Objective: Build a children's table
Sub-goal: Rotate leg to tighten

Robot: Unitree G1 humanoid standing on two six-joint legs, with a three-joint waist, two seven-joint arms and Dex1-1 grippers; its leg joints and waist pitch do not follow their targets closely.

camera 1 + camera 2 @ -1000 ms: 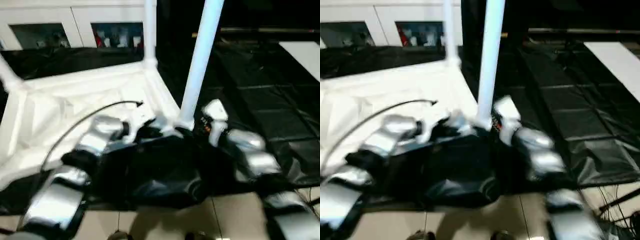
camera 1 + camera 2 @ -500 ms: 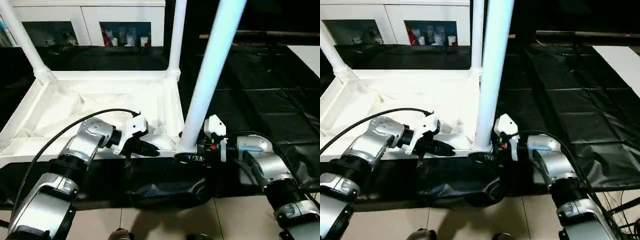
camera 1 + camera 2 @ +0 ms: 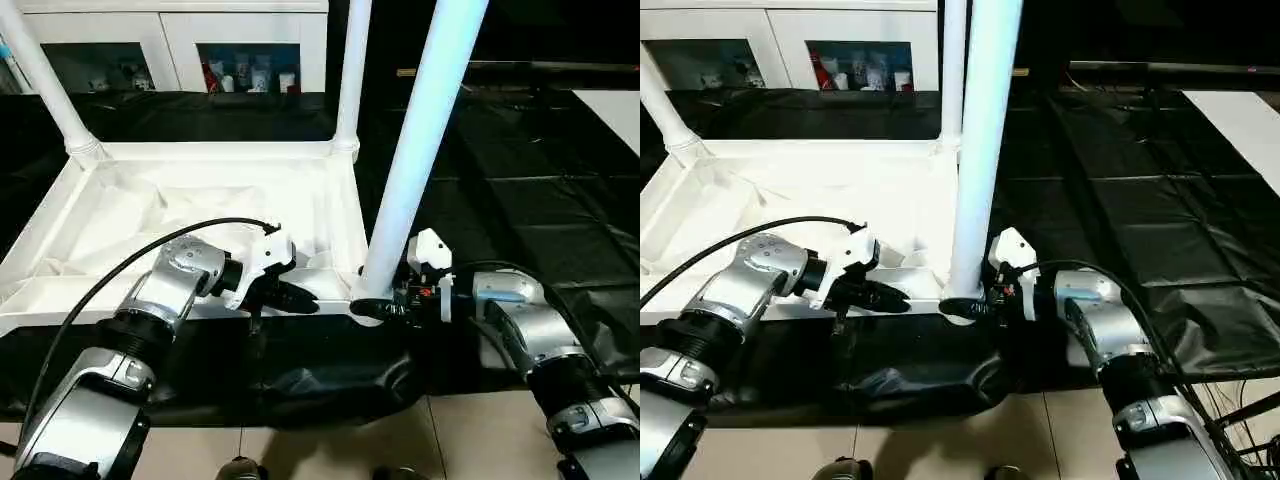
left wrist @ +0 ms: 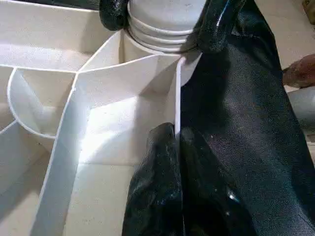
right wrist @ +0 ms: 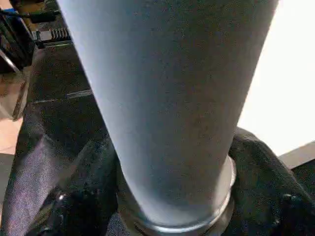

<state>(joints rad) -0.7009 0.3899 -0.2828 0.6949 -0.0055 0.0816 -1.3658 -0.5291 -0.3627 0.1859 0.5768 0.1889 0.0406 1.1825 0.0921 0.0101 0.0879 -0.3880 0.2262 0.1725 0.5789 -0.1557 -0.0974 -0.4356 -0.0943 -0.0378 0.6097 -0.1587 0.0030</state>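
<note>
children's table [image 3: 200,200]: smooth white plastic | sheet [image 3: 520,200]: glossy black, wrinkled plastic | forearms [image 3: 180,280]: brushed silver metal | pincer fingers [image 4: 162,196]: shiny black

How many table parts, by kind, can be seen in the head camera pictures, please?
Table top, upside down: 1
Legs standing in corner sockets: 3, near right, far right, far left
Total: 4 parts
</note>
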